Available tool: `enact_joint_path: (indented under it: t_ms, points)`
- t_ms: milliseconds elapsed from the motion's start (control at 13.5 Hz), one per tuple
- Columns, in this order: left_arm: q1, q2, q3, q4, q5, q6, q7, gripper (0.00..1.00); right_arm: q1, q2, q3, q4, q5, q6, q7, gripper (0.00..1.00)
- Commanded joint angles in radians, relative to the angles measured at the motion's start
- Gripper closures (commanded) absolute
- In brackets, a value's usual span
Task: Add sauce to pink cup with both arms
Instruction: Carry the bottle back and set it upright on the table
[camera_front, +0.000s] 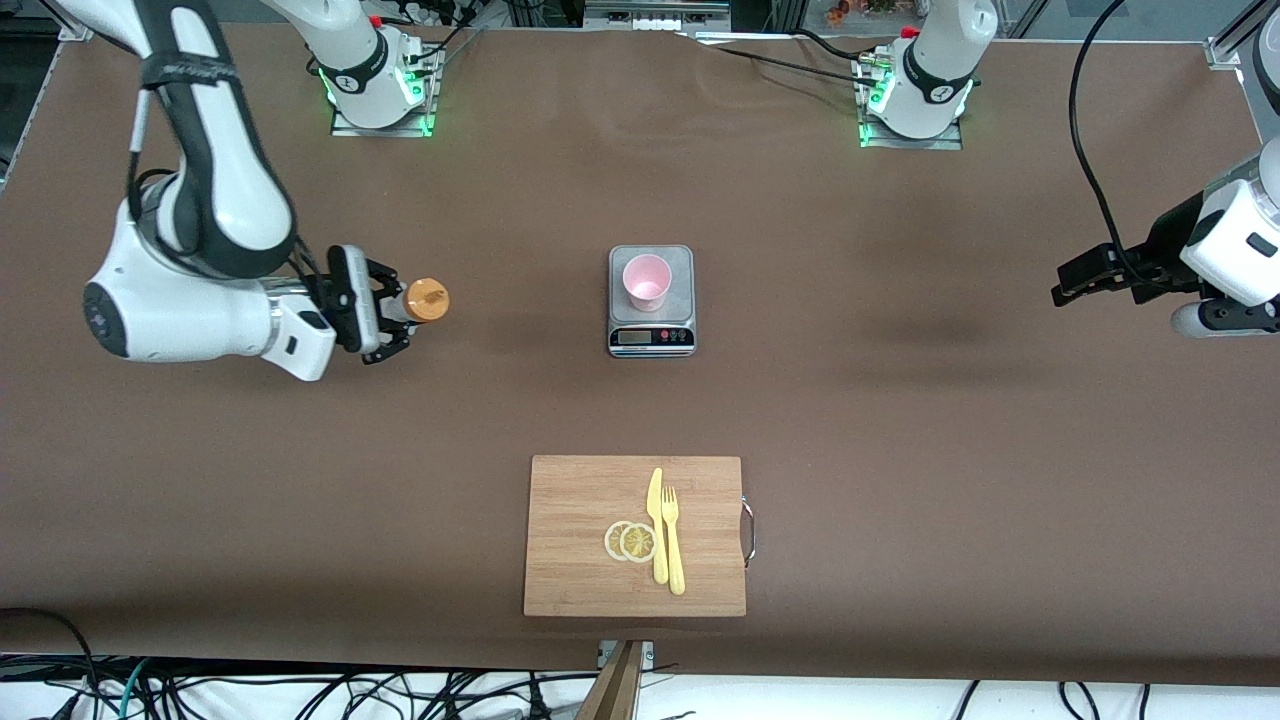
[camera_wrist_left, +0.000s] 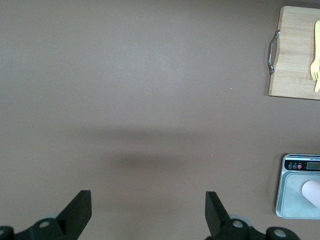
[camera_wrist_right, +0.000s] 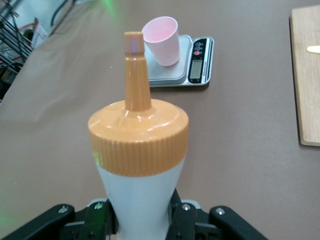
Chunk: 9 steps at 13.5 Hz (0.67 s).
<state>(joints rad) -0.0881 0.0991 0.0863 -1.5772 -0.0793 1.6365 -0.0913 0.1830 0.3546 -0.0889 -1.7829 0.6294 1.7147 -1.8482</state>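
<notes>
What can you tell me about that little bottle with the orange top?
The sauce bottle is a small squeeze bottle of translucent whitish plastic. Its ribbed orange cap tapers into a long nozzle, which looks closed. It is held tilted in the air, gripped around its body by the right gripper with fingers shut on it, toward the right arm's end of the table. Nothing else touches it. Its base is hidden.

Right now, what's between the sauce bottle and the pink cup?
Only bare brown table, plain in the front view, separates the bottle in the right gripper from the cup on its scale.
</notes>
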Motion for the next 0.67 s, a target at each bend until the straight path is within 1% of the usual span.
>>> enact_joint_path:
  t_ms: [0, 74, 297, 445, 593]
  points:
    - [0.004, 0.004, -0.002, 0.016, 0.007, -0.017, 0.022, 0.00, -0.063, -0.020, -0.017, -0.062, 0.079, -0.053, -0.181, 0.91]
    - [0.004, 0.004, -0.002, 0.016, 0.007, -0.017, 0.022, 0.00, -0.097, -0.008, -0.017, -0.066, 0.101, -0.073, -0.254, 0.91]
    - [0.004, 0.004, -0.002, 0.016, 0.007, -0.017, 0.022, 0.00, -0.160, 0.018, -0.020, -0.098, 0.148, -0.136, -0.386, 0.91]
    - [0.004, 0.004, -0.002, 0.016, 0.007, -0.017, 0.024, 0.00, -0.206, 0.056, -0.020, -0.101, 0.156, -0.167, -0.474, 0.91]
    - [0.004, 0.004, -0.002, 0.016, 0.007, -0.017, 0.024, 0.00, -0.241, 0.105, -0.022, -0.101, 0.182, -0.193, -0.558, 0.91]
